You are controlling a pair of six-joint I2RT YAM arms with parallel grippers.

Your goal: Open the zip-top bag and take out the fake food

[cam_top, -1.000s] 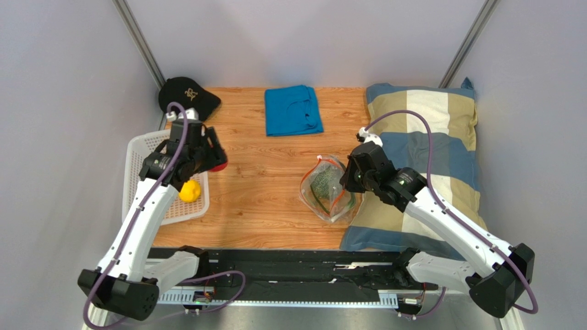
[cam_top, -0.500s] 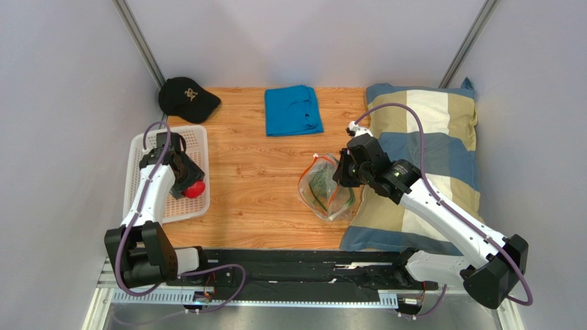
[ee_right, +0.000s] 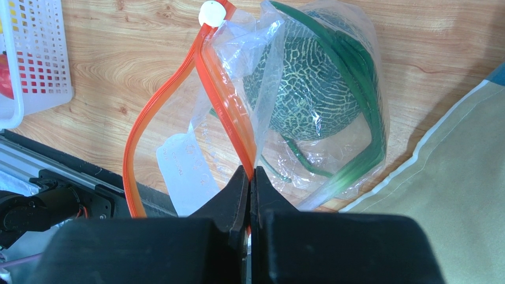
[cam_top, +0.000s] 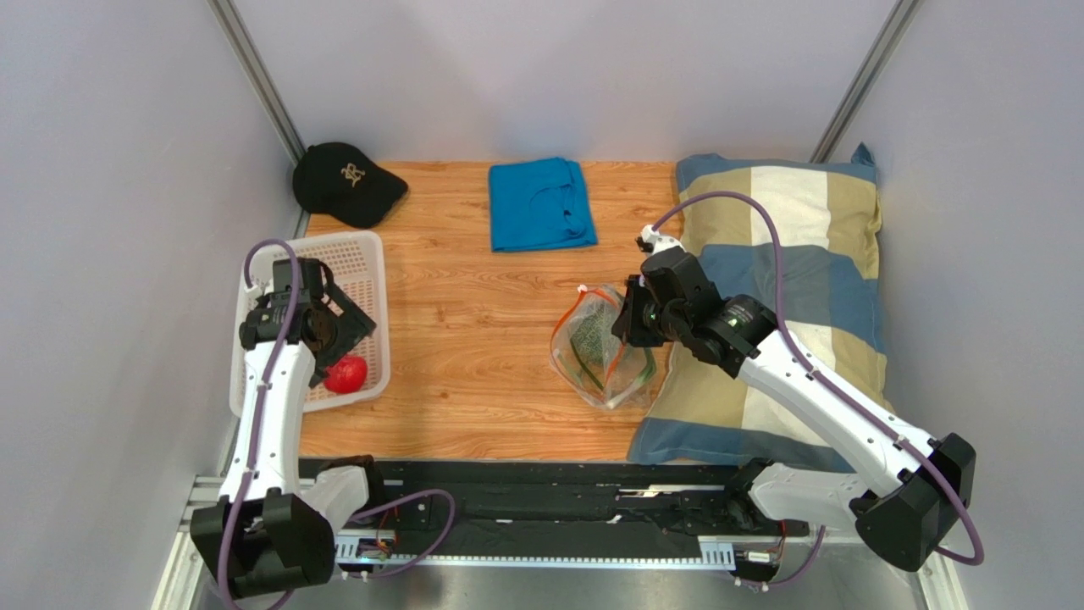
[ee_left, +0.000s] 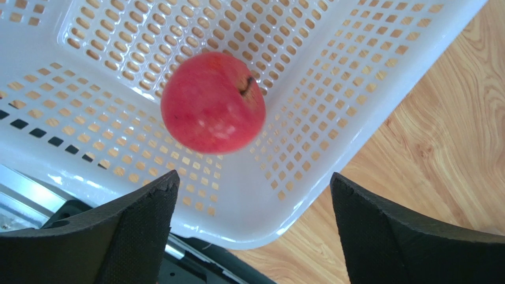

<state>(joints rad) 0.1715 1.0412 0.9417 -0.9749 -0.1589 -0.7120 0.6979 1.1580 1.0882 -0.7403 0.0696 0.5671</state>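
Observation:
The zip-top bag [cam_top: 598, 353] lies on the wooden table, its orange-red strip parted and the white slider [ee_right: 209, 12] at its far end. The grey-green net-patterned melon [ee_right: 308, 89] with green stems is inside it. My right gripper [ee_right: 249, 171] is shut on one side of the orange strip [ee_right: 228, 106]; it also shows in the top view [cam_top: 632, 333]. The red fruit [ee_left: 212, 102] lies in the white basket [ee_left: 255, 231]. My left gripper [ee_left: 253, 180] is open and empty above it, over the basket's near right corner [cam_top: 339, 336]. The yellow fruit is hidden.
The white basket [cam_top: 367, 261] stands at the table's left edge. A black cap [cam_top: 346, 178] and a folded blue cloth [cam_top: 541, 203] lie at the back. A striped pillow [cam_top: 795, 273] fills the right side, touching the bag.
My left gripper carried the red fruit left over the basket, opened, and let it drop in. The right gripper shifted slightly left, still holding the strip.

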